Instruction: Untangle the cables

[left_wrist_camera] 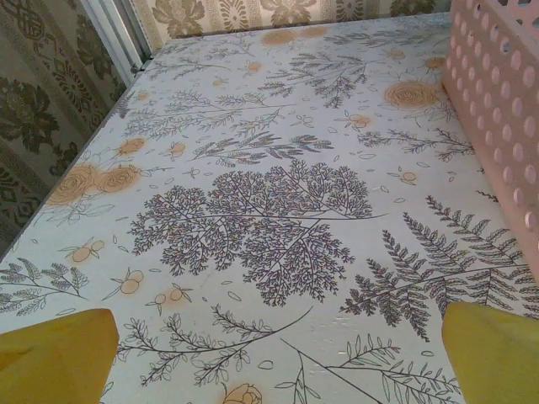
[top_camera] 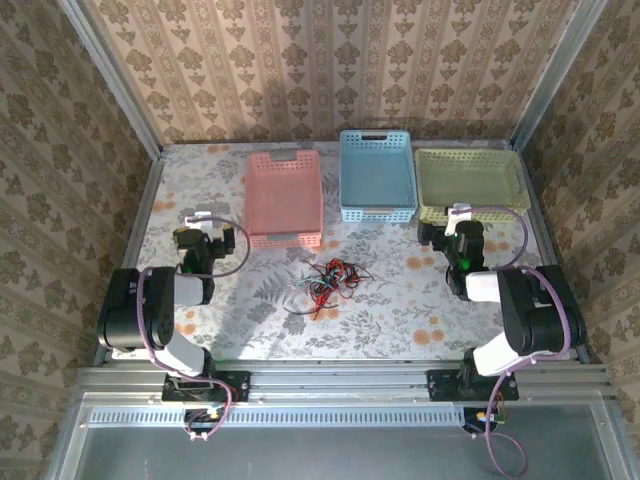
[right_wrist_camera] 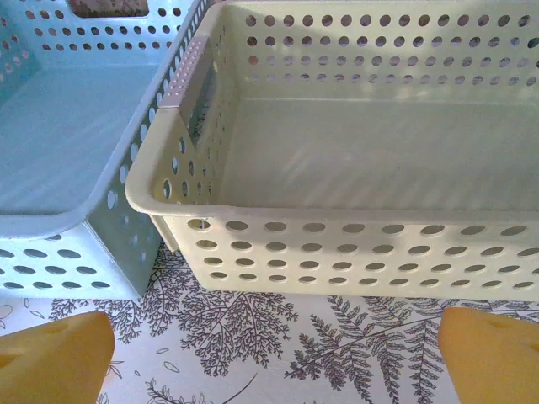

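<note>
The cables (top_camera: 328,278) lie in one tangled heap of thin red and black strands on the patterned table, at the middle front. My left gripper (top_camera: 207,238) rests at the left, well away from the heap, beside the pink basket (top_camera: 284,195). Its yellow fingers (left_wrist_camera: 55,353) stand wide apart over bare tablecloth, so my left gripper (left_wrist_camera: 278,358) is open and holds nothing. My right gripper (top_camera: 452,235) sits at the right, just in front of the pale yellow basket (top_camera: 470,183). It (right_wrist_camera: 274,358) is open too, its yellow fingertips (right_wrist_camera: 488,353) spread, nothing between them.
Three baskets stand in a row at the back: pink, blue (top_camera: 376,175) and pale yellow (right_wrist_camera: 337,227), all with nothing in them. The pink basket's wall (left_wrist_camera: 505,118) is close on the left gripper's right. Metal frame rails (top_camera: 110,90) and wallpapered walls enclose the table.
</note>
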